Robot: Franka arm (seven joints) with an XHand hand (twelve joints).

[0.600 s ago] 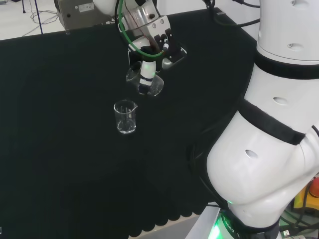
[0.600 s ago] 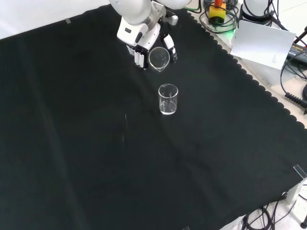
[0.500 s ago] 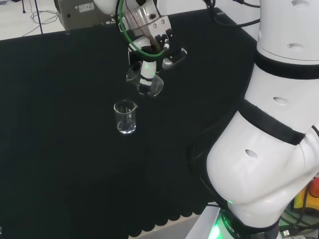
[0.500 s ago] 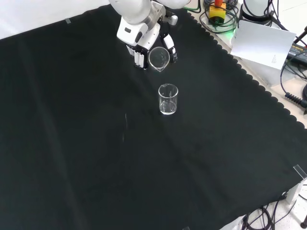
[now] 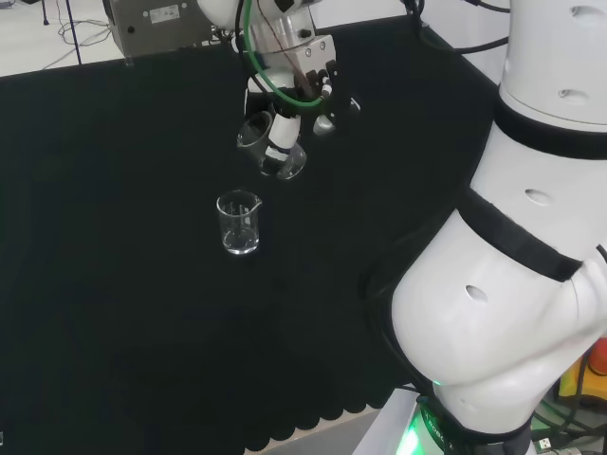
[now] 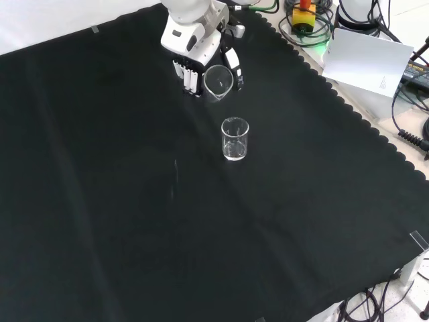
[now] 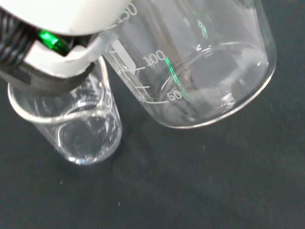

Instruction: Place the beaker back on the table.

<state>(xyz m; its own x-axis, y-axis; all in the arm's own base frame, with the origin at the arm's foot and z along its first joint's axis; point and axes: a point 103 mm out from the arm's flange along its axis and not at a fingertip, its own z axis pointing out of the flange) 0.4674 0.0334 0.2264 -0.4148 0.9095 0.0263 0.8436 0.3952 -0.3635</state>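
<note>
Standing upright on the black cloth (image 6: 100, 201), a small glass (image 6: 235, 139) sits apart from the hand (image 6: 191, 57) in the front view. Fingers and thumb curl round the beaker (image 6: 218, 82), tilted above the cloth beyond the glass. Cables (image 6: 409, 100) and a white sheet (image 6: 369, 64) lie past the cloth's right edge.

The only thing standing on the surface (image 6: 100, 221) is a small upright glass (image 6: 235, 139), which sits just in front of the robot hand (image 6: 194, 64) in the front view. The tilted beaker (image 6: 218, 81) in its fingers hangs apart from that glass. Around the glass the black cloth lies bare in both the front and head views.
</note>
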